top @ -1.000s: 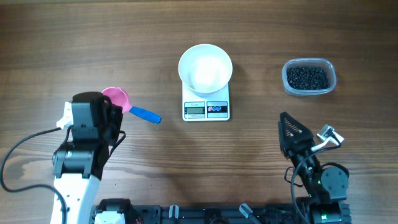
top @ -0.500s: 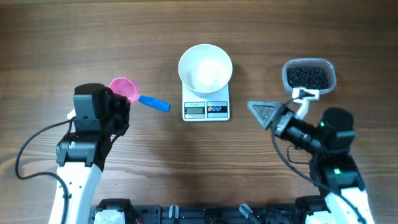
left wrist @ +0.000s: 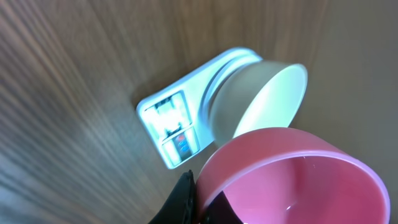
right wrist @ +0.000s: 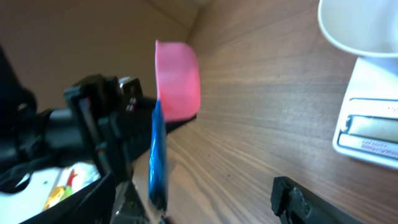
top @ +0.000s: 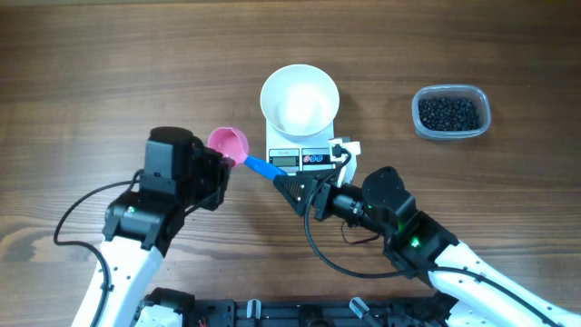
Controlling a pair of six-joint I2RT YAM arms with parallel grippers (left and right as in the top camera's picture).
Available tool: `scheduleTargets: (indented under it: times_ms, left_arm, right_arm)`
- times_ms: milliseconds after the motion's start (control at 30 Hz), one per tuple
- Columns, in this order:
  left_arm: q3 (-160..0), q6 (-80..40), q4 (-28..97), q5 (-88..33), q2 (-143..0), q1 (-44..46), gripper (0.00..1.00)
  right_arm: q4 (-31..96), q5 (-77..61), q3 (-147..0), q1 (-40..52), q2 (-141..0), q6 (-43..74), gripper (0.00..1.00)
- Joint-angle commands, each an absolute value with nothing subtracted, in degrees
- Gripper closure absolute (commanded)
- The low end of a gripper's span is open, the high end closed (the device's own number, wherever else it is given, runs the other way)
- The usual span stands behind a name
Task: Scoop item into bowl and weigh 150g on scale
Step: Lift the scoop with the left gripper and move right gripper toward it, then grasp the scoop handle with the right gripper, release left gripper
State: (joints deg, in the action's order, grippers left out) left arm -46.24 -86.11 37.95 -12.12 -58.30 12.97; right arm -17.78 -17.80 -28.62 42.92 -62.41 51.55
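Apparently the step in hand is a handover. The left hand (top: pixel 222 165) is shut on the pink scoop (top: pixel 228 143), close to where the cup meets the blue handle (top: pixel 263 168), and it holds the scoop above the worktop (top: pixel 109 64), just left of the scale (top: pixel 286 162). The cup is empty.

The right hand (top: pixel 289 184) is at the free end of the handle with its fingers apart. In the right wrist view the end of the handle hangs in the gap between them, and nothing is gripped.

The white bowl (top: pixel 300 102) stands on the scale in the middle of the worktop and looks empty. The item (top: pixel 448 113), many small black beads, lies in the clear tub (top: pixel 416 116) at the far right, well apart from the bowl. I think this is why the scoop should go to the right arm.

To do the step well:
- The right hand should go a little further along the handle before it closes, because a grip on the very tip can let the scoop turn.
- The fingers should meet the flat sides of the handle squarely.
- The left hand should open only when the right grip is firm, and then draw back to its own side.

The scale and the bowl are just beside the two hands, so both arms should stay clear of them. A push there could shift the bowl and spoil the weighing.
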Motion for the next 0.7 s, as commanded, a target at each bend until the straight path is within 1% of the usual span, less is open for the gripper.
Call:
scheduleTargets:
  times_ms: [0,33,133,233,400,533,667]
  left_arm:
    - [-46.8,-87.9,38.2,-12.2,-58.4,16.6,0.96]
    - [-46.8,-88.0,38.2,-12.0,-58.6,17.5,0.96]
    - [-46.8,-92.4,38.2,-12.0,-61.5,20.7,0.96]
    - [-46.8,-92.5,37.6,-12.0,-63.9,23.0,0.96]
    - [-46.8,-93.7,34.0,-12.2,-64.3,23.4,0.96]
    - [-46.8,-93.6,34.0,-12.2,-64.3,23.4,0.96]
    - [-46.8,-93.5,34.0,-12.4,-64.3,25.3,0.96]
  right_arm:
    - [-18.5,-14.6,-29.6,43.2,-63.4,51.0,0.27]
    - [-18.9,-14.7,-29.6,43.2,-63.4,51.0,0.28]
    - [-19.7,-16.0,-29.6,43.2,-63.4,51.2,0.39]
    - [-19.7,-18.0,-29.6,43.2,-63.4,51.2,0.47]
    - [-18.8,-17.6,-29.6,43.3,-63.4,51.2,0.5]
    - [-17.5,-17.4,-29.6,43.3,-63.4,51.3,0.59]
    - [-17.5,-17.4,-29.6,43.3,-63.4,51.7,0.62]
